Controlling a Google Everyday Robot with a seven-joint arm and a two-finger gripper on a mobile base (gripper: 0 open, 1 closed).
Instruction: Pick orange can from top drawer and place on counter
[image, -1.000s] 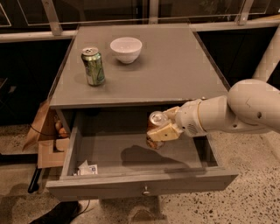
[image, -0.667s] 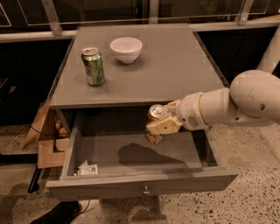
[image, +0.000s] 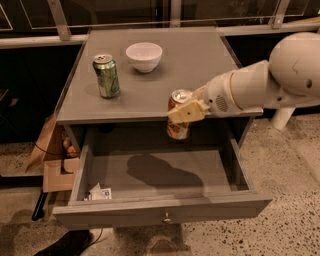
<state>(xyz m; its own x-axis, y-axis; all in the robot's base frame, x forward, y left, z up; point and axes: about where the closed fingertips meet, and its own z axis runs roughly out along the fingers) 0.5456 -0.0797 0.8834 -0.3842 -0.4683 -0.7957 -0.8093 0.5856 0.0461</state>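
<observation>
Drawer (image: 225, 207) hangs open across the bottom of the frame, its front panel and knob (image: 166, 217) nearest me, its side walls running back under the counter (image: 200, 55). A white paper scrap (image: 100, 192) lies in its lower-left corner, and a dark shadow spreads over the middle of its floor. At frame centre the orange can (image: 176, 131) is up in the air and upright, right at the counter's front edge. Its silver top shows above that edge line and its base hangs before the dark opening, well clear of the drawer floor. The gripper (image: 181, 114) reaches in from the right on a fat white arm (image: 280, 80), tan fingers (image: 189, 112) clamped across the can's middle. Bare grey surface runs along the counter's front strip and right half. Toward the upper left, a green can (image: 106, 75) stands near the left edge, with a white bowl (image: 144, 56) near it on the right, the two not touching. A cardboard box (image: 52, 160) sits on the floor left of the cabinet.
</observation>
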